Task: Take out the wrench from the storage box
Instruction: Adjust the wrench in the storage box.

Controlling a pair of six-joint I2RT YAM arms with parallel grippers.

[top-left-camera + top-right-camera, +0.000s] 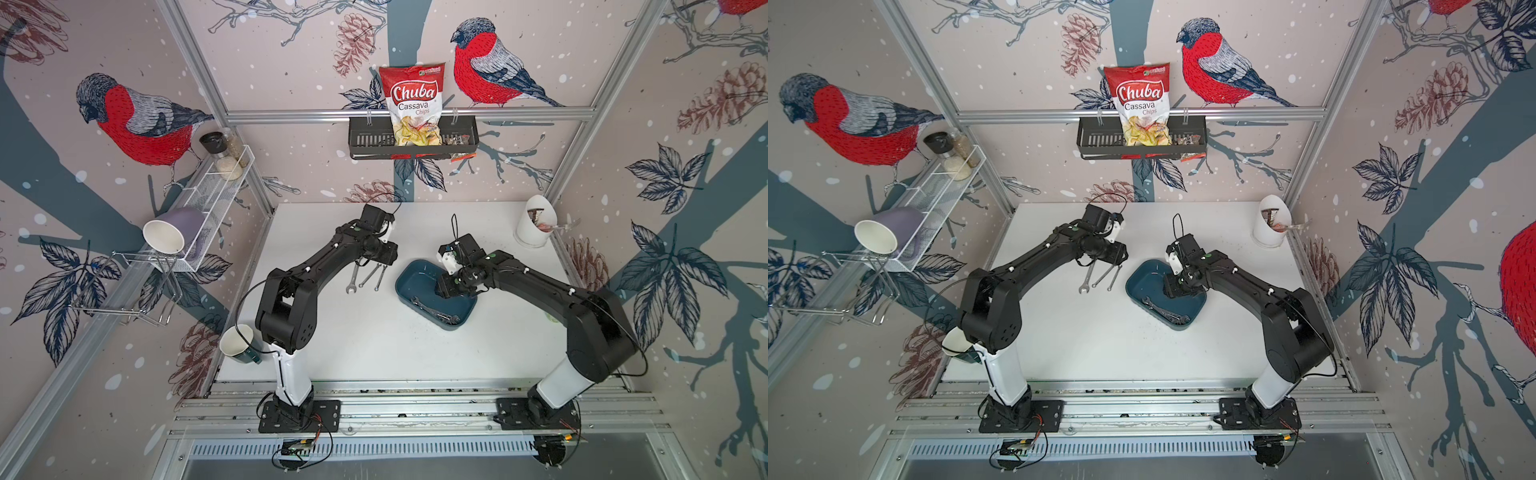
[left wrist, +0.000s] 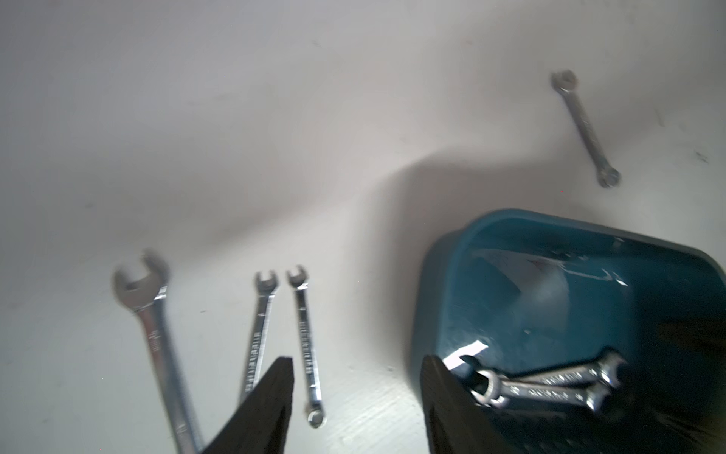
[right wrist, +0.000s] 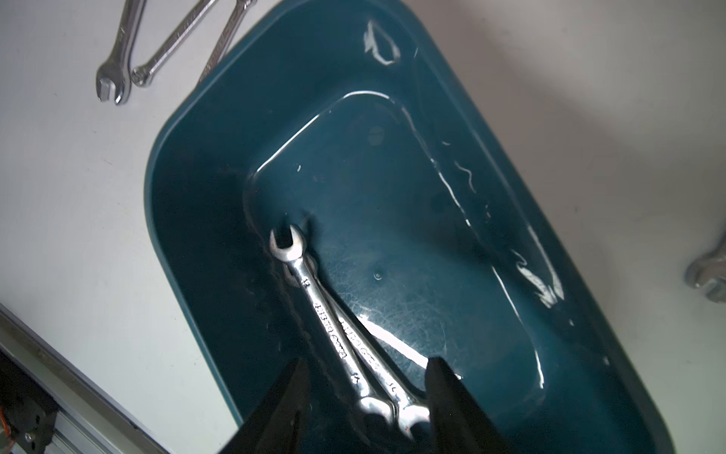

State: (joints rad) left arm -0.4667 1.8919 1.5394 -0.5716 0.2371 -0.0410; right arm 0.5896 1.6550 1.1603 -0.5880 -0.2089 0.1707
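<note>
Nearest, two crossed wrenches [image 3: 345,338] lie in the storage box [image 3: 188,165], open ends partly hidden between the right gripper [image 3: 363,397], jaws apart, empty. Beyond, three wrenches [image 1: 365,276] on the table [image 1: 374,340], tops hidden under the left gripper [image 2: 355,393], jaws parted, empty. Fourth wrench [image 2: 585,127] lies apart.

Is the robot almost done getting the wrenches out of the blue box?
Partly. Three wrenches lie on the table by the open left gripper, a fourth farther off. The open right gripper hangs over the last two wrenches inside the box.
</note>
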